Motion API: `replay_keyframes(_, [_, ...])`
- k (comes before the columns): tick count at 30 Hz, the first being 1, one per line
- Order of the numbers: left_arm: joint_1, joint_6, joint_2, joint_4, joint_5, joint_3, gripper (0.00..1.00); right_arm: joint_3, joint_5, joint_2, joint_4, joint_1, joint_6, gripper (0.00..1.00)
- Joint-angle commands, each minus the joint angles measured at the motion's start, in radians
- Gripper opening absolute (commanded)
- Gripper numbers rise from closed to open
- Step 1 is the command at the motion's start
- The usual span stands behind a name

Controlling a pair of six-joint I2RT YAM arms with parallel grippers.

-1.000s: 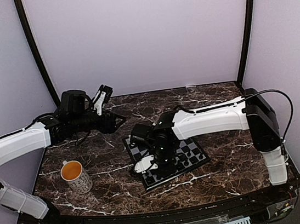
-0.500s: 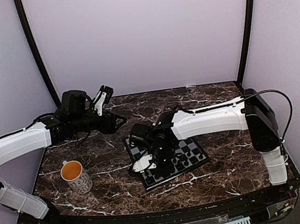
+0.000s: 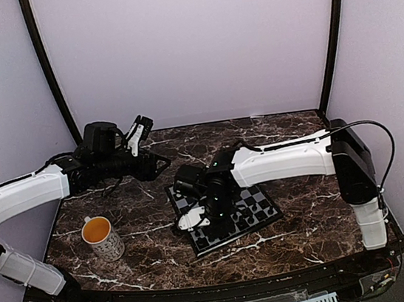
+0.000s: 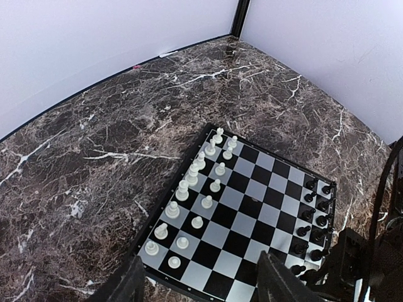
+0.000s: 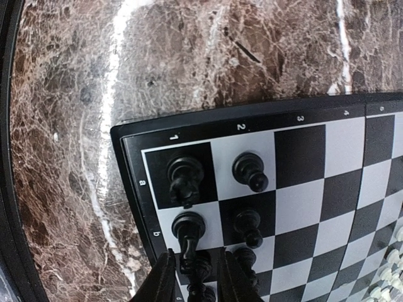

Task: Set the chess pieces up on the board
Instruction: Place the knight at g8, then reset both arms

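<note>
Near left, a mug (image 3: 102,237) stands alone. Board (image 3: 268,213) mid-table, set slightly askew. Right gripper (image 5: 195,277) low over the board's near-left corner: jaws, clenched a second ago, now parting a little round a black piece (image 5: 198,264) standing among the other black pieces (image 5: 245,170). Looks let go, so likely just placed. White pieces (image 4: 195,185) in two rows along the opposite edge, seemingly complete. Left gripper (image 4: 200,270) raised at far left, fingers wide apart, empty. Dark white-veined marble tabletop (image 3: 289,132); pale lilac walls (image 3: 188,48), black corner posts (image 3: 47,74)
</note>
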Motion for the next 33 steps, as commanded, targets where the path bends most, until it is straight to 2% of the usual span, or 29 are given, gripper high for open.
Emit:
replay_keyframes(1, [0.003,0.009,0.001,-0.027,-0.009,0.017,0.63,0.046,0.002,-0.084,-0.036,-0.002,-0.012,0.27])
replay_keyframes(4, [0.003,0.028,-0.014,-0.043,-0.059,0.024,0.64,0.054,-0.017,-0.155,-0.058,-0.036,-0.044,0.35])
replay_keyframes(7, [0.003,0.056,-0.034,-0.053,-0.105,0.021,0.66,0.010,-0.021,-0.251,0.030,-0.128,-0.044,0.51])
replay_keyframes(8, [0.004,0.065,-0.038,-0.056,-0.113,0.021,0.67,-0.006,-0.023,-0.286,0.069,-0.168,-0.030,0.84])
replay_keyframes(9, [0.004,0.069,-0.049,-0.058,-0.140,0.016,0.71,-0.024,-0.024,-0.324,0.115,-0.207,-0.014,0.97])
replay_keyframes(12, [0.003,0.065,-0.069,-0.037,-0.203,0.000,0.84,-0.134,-0.020,-0.455,0.302,-0.346,0.043,0.99])
replay_keyframes(13, [0.003,0.058,-0.075,-0.037,-0.251,-0.001,0.93,-0.164,-0.004,-0.507,0.359,-0.393,0.071,0.99])
replay_keyframes(14, [0.004,0.056,-0.076,-0.046,-0.271,0.001,0.96,-0.183,0.023,-0.537,0.403,-0.440,0.107,0.99])
replay_keyframes(16, [0.007,0.000,-0.069,-0.085,-0.345,0.021,0.98,-0.220,0.069,-0.586,0.504,-0.565,0.234,0.99])
replay_keyframes(18, [0.017,-0.039,-0.051,-0.141,-0.443,0.056,0.99,-0.262,-0.005,-0.625,0.583,-0.737,0.360,0.99])
replay_keyframes(21, [0.027,-0.063,-0.044,-0.167,-0.497,0.079,0.99,-0.344,-0.088,-0.662,0.674,-0.940,0.476,0.99])
replay_keyframes(28, [0.044,-0.079,-0.082,-0.164,-0.519,0.088,0.99,-0.506,-0.026,-0.801,0.786,-0.978,0.525,0.98])
replay_keyframes(33, [0.043,-0.040,-0.104,-0.191,-0.528,0.124,0.99,-0.499,-0.014,-0.881,0.750,-0.981,0.554,0.98])
